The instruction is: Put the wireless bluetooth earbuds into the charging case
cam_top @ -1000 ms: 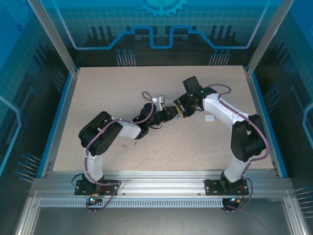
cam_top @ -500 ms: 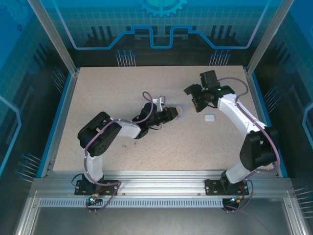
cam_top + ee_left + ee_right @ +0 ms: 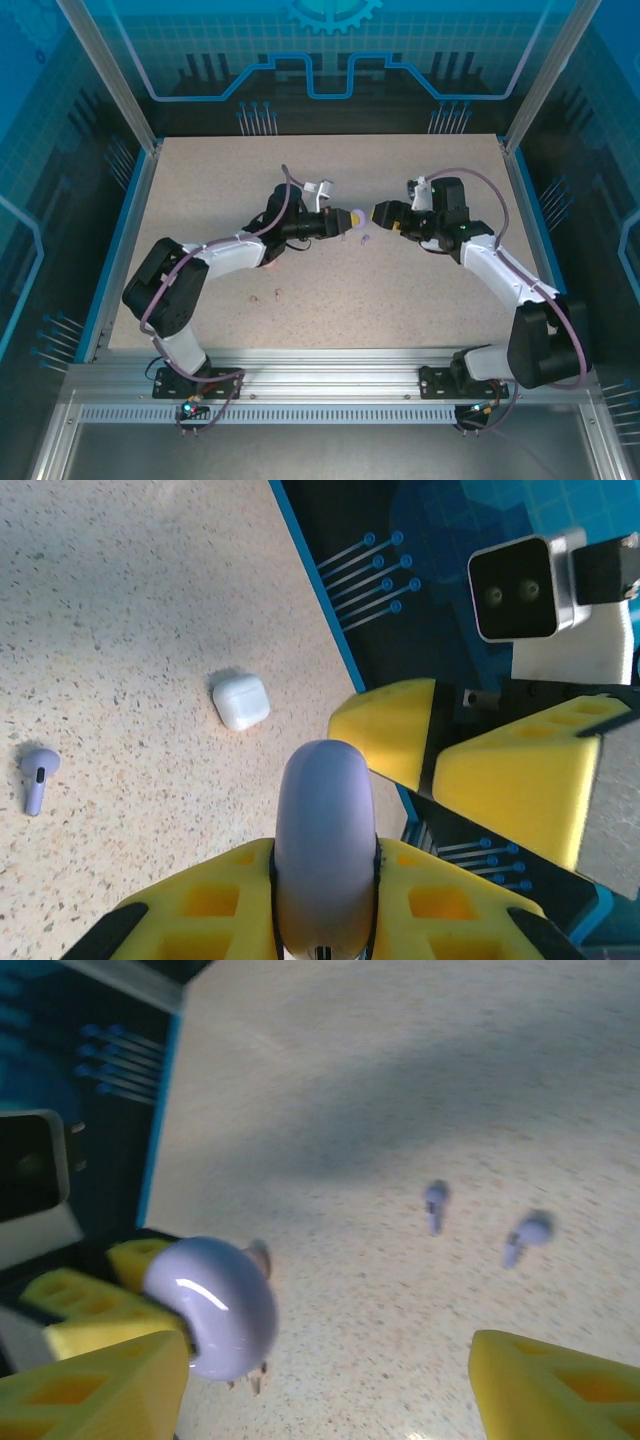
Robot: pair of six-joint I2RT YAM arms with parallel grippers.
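**Overhead view.** Both arms reach toward the middle of the speckled surface (image 3: 200,200), and their tips face each other at close range.

**Left wrist view.** The left fingers (image 3: 205,905) are clamped on a rounded purple case (image 3: 325,810). The case is held above the surface with its domed end pointing toward the right arm (whether its lid is up cannot be told). A closed white case (image 3: 240,700) sits on the surface near the blue-edged border. One purple earbud lies by itself, well to the left of the white case.

**Right wrist view.** The right fingers (image 3: 560,1390) stand wide apart with nothing between them, and the purple case is just beside one of them. Two purple earbuds (image 3: 435,1203) lie loose on the surface beyond the case. They are near each other but not touching, and neither is in a case.

**Overhead view, near side.** Two tiny pink pieces (image 3: 255,297) rest on the surface beside the left arm, toward the bases. They are too small to make out further.
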